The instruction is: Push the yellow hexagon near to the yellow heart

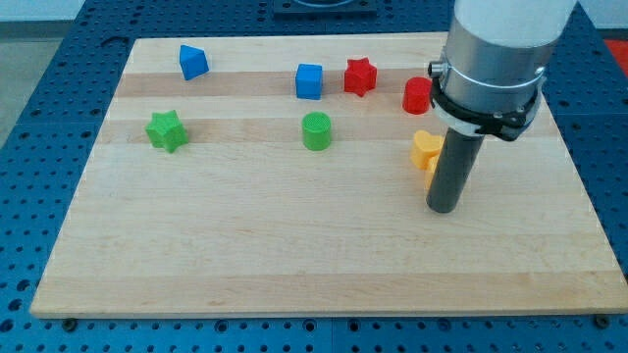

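Note:
A yellow block (423,149) lies on the wooden board (245,255) right of centre, and the rod partly hides it. Its shape cannot be made out, nor whether it is one yellow block or two touching ones. A small yellow edge (430,177) shows lower down against the rod. My tip (444,209) rests on the board just below and to the right of the yellow block, with the rod right against it. The arm's grey body (491,59) covers the board's upper right.
A red cylinder (417,95) sits just above the yellow block. A red star (360,75) and a blue cube (309,80) lie to its left near the top. A green cylinder (316,130), a green star (167,129) and a blue block (193,62) lie further left.

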You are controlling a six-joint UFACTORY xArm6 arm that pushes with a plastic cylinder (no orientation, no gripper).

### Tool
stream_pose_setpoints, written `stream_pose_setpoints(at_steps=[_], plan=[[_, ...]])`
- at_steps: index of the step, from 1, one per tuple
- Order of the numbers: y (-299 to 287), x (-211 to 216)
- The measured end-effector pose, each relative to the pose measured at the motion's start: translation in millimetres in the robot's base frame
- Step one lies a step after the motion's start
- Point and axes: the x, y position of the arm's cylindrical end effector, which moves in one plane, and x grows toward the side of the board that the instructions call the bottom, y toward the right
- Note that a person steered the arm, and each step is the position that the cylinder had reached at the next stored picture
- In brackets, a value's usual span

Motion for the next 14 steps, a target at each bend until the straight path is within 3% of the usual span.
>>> stream_pose_setpoints(at_steps=[6,14], plan=[[-40,-2],[3,-3]])
